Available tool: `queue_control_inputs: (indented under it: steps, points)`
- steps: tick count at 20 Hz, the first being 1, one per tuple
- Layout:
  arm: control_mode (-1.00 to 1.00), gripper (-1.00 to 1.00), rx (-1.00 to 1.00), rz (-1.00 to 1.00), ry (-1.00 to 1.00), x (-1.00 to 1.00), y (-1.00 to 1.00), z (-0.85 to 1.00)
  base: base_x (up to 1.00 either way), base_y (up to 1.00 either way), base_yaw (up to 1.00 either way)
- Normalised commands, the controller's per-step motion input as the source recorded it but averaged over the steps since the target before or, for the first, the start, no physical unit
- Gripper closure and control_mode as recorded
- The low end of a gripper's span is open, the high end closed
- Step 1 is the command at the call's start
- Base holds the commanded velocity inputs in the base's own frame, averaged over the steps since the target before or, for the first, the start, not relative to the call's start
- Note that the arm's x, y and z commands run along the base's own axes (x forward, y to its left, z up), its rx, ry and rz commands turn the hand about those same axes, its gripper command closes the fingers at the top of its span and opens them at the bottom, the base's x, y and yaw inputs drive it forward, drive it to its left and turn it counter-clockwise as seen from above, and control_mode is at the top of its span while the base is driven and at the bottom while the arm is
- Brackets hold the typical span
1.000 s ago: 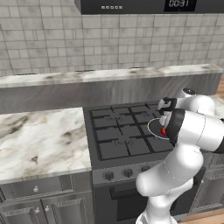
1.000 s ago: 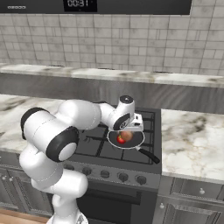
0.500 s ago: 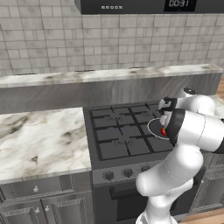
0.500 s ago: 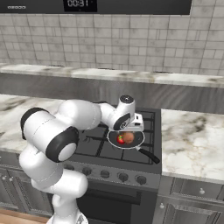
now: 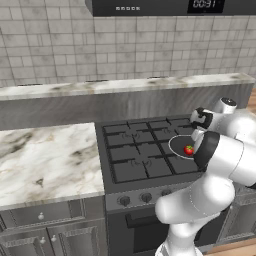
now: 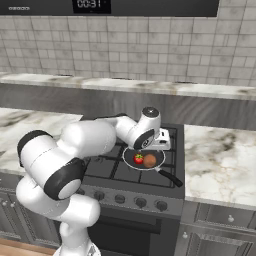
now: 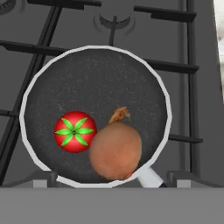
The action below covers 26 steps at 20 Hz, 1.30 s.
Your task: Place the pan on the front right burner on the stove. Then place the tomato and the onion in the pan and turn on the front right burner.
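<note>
While the tool (image 7: 107,181) hangs wide, tomato (image 7: 75,131) and onion (image 7: 115,151) touch inside the pan (image 7: 105,74) rim.

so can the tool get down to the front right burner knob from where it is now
Probably yes: the tool is open over the pan, and the knobs on the stove front look unblocked, though its own arm crowds that side.

Matt, grainy dark grey round pan (image 7: 96,83); glossy red tomato (image 7: 75,131); dull brown papery onion (image 7: 115,151); black cast-iron grates (image 5: 140,150)
</note>
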Motion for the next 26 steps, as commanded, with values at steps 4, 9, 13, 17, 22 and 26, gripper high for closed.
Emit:
queue_control_inputs:
  steps: [4,9,13,17,22,26]
  points:
    - [-1.0,-1.0,0.0,0.0,-0.02,-0.24,-0.09,0.11,0.0,0.0,0.0]
    - [-1.0,-1.0,0.03,0.0,-0.06,-0.42,-0.07,0.05,0.0,0.0,0.0]
    - [-1.0,-1.0,0.03,0.0,-0.06,-0.44,-0.09,0.0,0.0,0.0,0.0]
    - [-1.0,-1.0,0.02,0.0,0.0,-0.3,-0.05,0.0,0.0,0.0,0.0]
    - [-1.0,-1.0,0.06,0.0,-0.03,-0.3,-0.12,0.0,0.0,0.0,0.0]
    - [-1.0,-1.0,0.09,-0.02,-0.07,-0.29,-0.09,0.0,0.0,0.0,0.0]
